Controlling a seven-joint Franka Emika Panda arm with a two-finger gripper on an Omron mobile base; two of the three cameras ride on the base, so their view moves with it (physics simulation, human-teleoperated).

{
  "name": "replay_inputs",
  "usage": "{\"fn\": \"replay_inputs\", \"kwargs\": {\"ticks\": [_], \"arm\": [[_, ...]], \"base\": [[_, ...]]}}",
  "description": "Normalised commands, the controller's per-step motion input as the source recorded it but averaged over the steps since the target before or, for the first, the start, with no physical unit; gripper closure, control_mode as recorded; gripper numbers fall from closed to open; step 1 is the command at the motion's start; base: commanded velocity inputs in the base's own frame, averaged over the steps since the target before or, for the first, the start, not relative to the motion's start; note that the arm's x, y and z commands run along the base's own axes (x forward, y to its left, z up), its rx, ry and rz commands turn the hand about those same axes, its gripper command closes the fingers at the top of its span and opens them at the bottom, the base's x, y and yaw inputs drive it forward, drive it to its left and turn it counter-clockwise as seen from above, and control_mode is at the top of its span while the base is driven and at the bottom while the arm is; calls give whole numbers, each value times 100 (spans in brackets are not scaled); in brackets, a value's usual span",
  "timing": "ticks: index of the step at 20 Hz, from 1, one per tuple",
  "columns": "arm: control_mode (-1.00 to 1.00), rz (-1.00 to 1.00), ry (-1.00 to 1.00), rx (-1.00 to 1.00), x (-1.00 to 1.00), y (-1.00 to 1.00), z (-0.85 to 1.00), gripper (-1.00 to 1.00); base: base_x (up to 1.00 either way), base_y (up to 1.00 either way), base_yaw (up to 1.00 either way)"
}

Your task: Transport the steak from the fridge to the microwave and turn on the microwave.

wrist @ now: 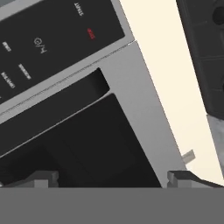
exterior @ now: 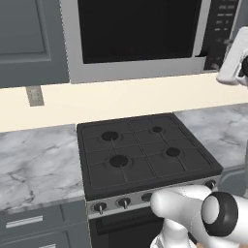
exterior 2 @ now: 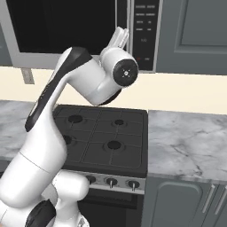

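The microwave hangs above the stove, silver-framed, its dark glass door looking shut. Its black button panel sits at the right end. My gripper is raised close in front of the panel's lower part and the door's right edge. In the hand view the picture is rolled: the panel with white and red labels lies at upper left, the grey frame runs across, and my gripper stands open with nothing between its widely spread fingertips. The steak and the fridge are out of view.
A black four-burner stove with front knobs stands directly below. Grey marble counter flanks it on both sides. Grey wall cabinets adjoin the microwave. A wall outlet sits on the cream backsplash.
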Motion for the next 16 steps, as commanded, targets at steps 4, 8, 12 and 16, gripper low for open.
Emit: {"fn": "replay_inputs", "kwargs": {"ticks": [4, 8, 12, 16], "arm": [[-100, 0, 0, 0, -4, -26, -12, -100], [-100, 0, 9, 0, 11, -13, -28, -100], [-100, 0, 12, 0, 27, 0, -44, -100], [-100, 0, 4, 0, 29, -8, -33, -100]], "base": [[0, 0, 0], [0, 0, 0], [0, 0, 0], [0, 0, 0]]}}
